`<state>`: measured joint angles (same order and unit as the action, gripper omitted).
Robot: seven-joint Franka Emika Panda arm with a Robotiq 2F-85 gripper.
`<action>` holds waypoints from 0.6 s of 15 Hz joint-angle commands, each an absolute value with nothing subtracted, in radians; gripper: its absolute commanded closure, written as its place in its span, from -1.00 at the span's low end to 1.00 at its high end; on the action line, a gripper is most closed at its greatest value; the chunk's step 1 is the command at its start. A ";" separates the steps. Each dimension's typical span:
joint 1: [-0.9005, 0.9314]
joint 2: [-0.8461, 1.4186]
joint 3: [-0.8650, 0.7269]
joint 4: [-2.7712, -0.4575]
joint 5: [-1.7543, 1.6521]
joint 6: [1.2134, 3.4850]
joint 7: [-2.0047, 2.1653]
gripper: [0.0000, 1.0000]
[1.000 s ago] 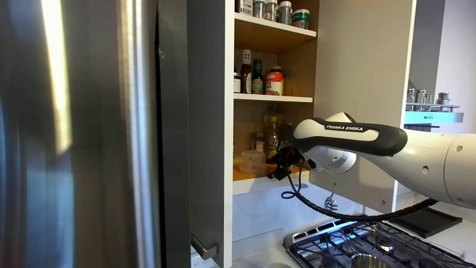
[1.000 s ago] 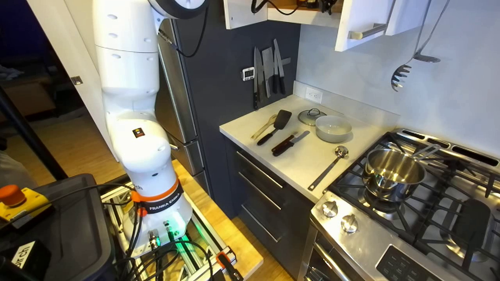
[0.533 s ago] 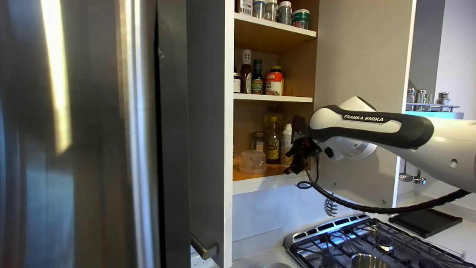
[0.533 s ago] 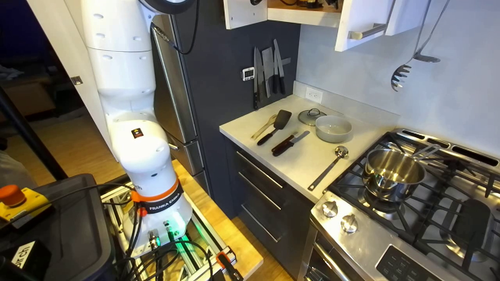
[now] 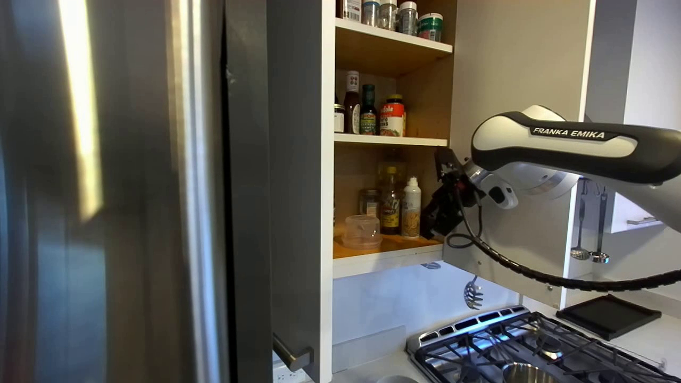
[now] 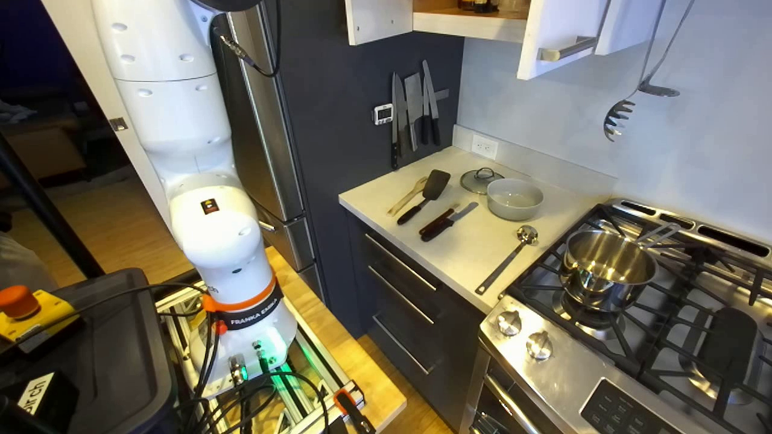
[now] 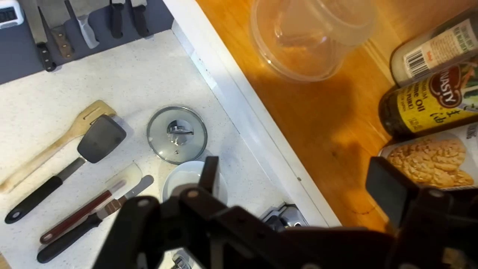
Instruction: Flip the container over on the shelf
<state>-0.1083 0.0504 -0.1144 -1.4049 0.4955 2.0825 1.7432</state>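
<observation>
The container (image 5: 362, 232), a small clear plastic tub, stands on the shelf (image 5: 392, 243), the cupboard's bottom board. A wider ring shows at its lower end; I cannot tell for sure which end is open. In the wrist view the container (image 7: 298, 45) is at the top, on the orange-lit shelf (image 7: 317, 123). My gripper (image 5: 432, 230) is at the right front of the shelf, apart from the container, tilted downward. In the wrist view the gripper (image 7: 293, 172) has its fingers wide apart with nothing between them. The gripper is out of frame in an exterior view where the shelf (image 6: 446, 8) partly shows.
Behind and right of the container stand a jar (image 5: 369, 202), a dark oil bottle (image 5: 390, 207) and a white bottle (image 5: 411, 207), close to my gripper. The open cupboard door (image 5: 505, 106) is beside the arm. Below are a stove (image 5: 532, 340) and a counter with utensils (image 6: 434, 217).
My gripper has moved right and away from the container in an exterior view, and the arm has risen. The white bottle, hidden earlier, now shows fully. The container has not moved.
</observation>
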 commanded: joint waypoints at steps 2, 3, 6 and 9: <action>-0.108 0.000 -0.115 -1.437 0.492 2.072 1.776 -1.00; -0.107 -0.012 -0.115 -1.444 0.481 2.076 1.781 -1.00; -0.106 -0.039 -0.112 -1.461 0.488 2.078 1.795 -1.00; -0.105 -0.065 -0.109 -1.481 0.477 2.074 1.800 -1.00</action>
